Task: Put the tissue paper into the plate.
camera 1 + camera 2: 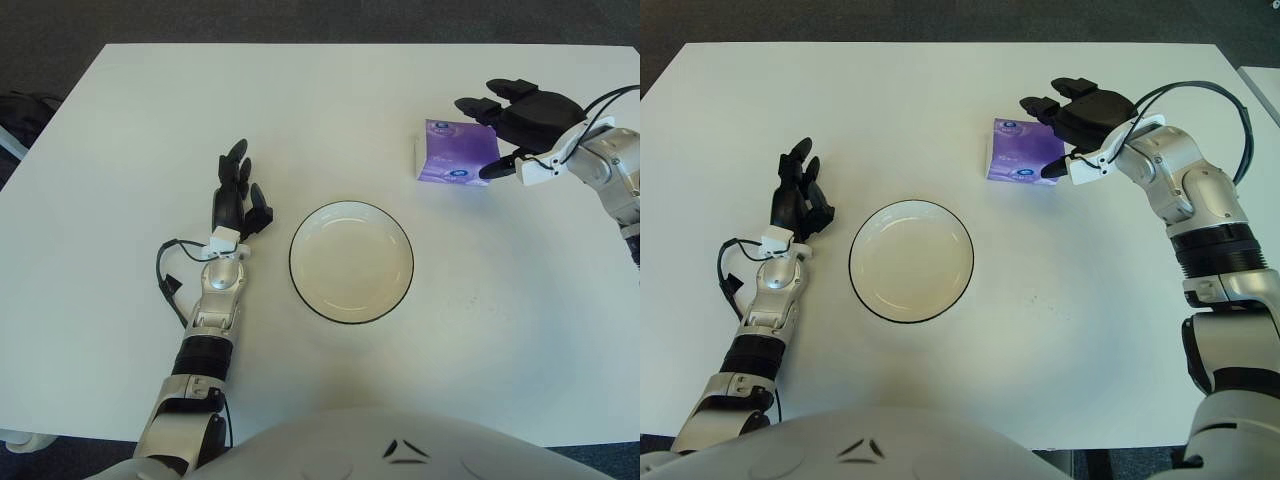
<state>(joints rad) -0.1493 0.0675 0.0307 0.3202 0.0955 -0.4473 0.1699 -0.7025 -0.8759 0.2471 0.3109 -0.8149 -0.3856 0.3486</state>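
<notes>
The robot's right hand [1080, 115], black with three fingers, reaches in from the right side of a white table [330, 110]. Its fingers are spread apart and hold nothing. Two fingers stretch out above the far right corner of a purple tissue pack [1023, 151], and the thumb points in at the pack's near right corner. Whether any fingertip touches the pack cannot be told. The silver right forearm [1180, 185] runs back from the hand toward the right edge of the view, with a black cable looping over it.

The tissue pack lies flat on the table, right of centre and toward the far side. It is a small soft packet with a white label on its left edge.

Nearer the robot and to the left of the pack sits a round white plate [351, 261] with a thin dark rim. Nothing lies in it. The pack and the plate are apart, with bare table between them.

The left hand [237, 195] shows just left of the plate, fingers relaxed and pointing away from the robot, holding nothing. Its silver forearm runs back toward the robot's body at the bottom of the view.
</notes>
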